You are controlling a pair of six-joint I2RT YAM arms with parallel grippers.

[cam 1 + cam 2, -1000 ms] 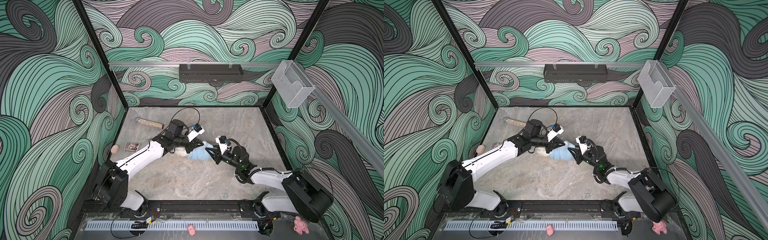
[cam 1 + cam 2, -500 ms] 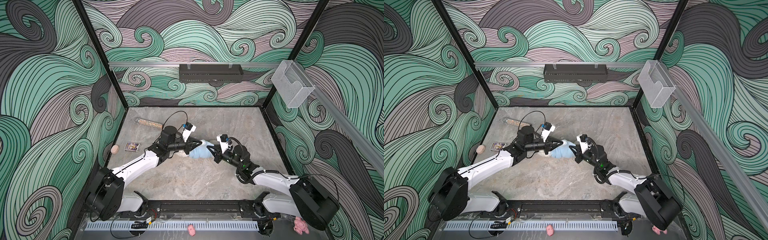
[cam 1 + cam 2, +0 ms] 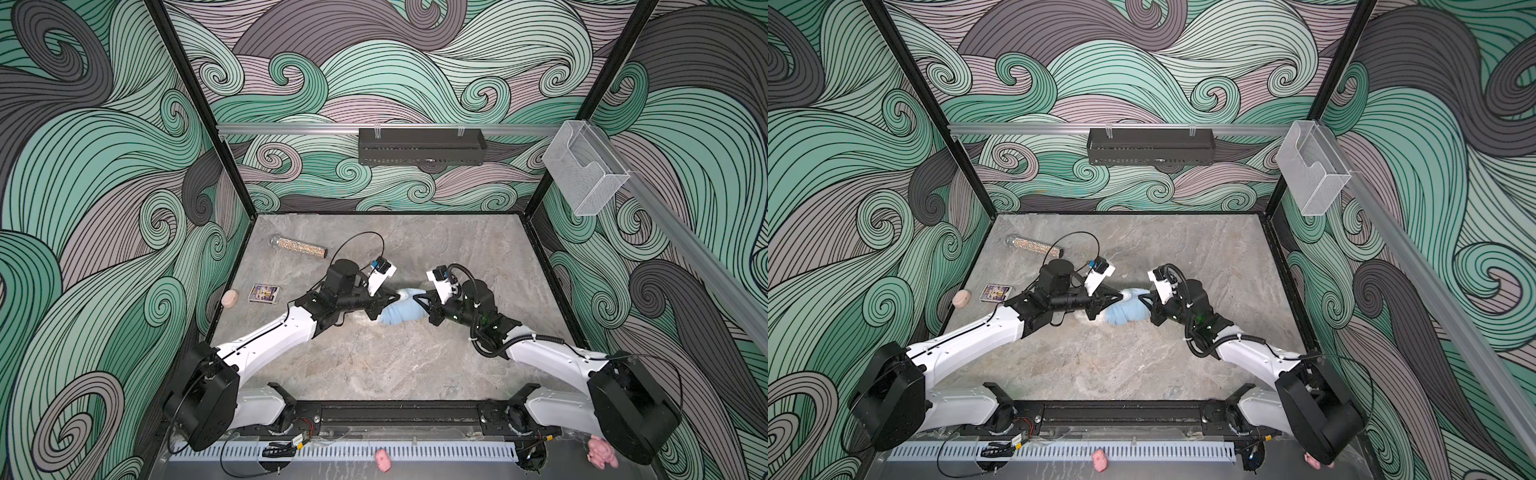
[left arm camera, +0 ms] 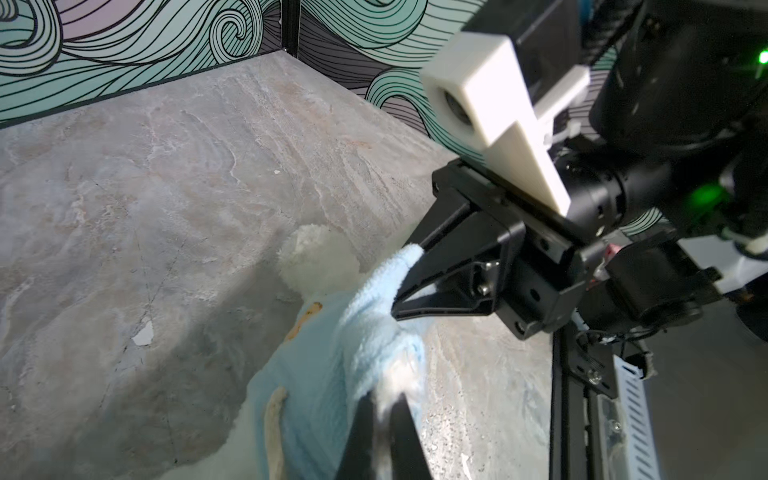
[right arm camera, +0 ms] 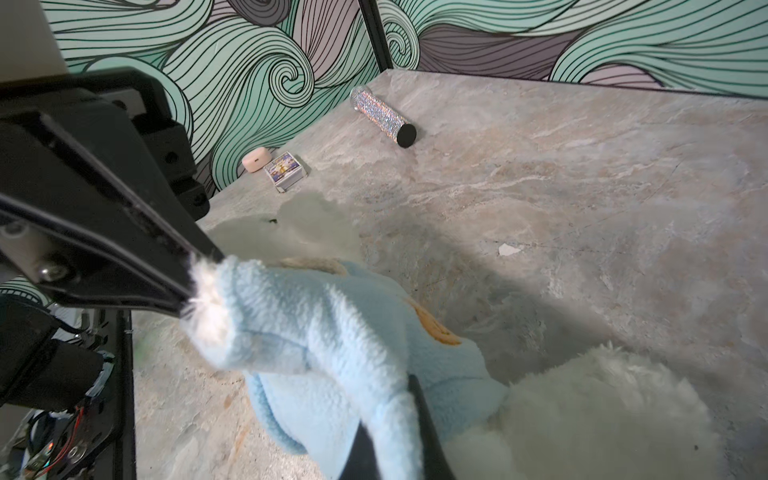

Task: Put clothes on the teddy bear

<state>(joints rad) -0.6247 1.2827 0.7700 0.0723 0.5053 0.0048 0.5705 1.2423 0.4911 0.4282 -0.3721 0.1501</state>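
- Looking at the middle of the worktop [image 3: 374,365], we've got the teddy bear [image 5: 602,415] lying between the two arms, a pale blue fleece top [image 3: 401,312] on its body.
- Left claw [image 3: 397,296] is clamped on the white fur poking out of a sleeve end, and we take that for the bear's paw.
- Right claw [image 3: 417,300] is pinched tight on a fold of the blue fleece, just beside the left one.
- Glitter tube [image 3: 298,246] and card box [image 3: 264,294] sit a short way apart, near the left wall.
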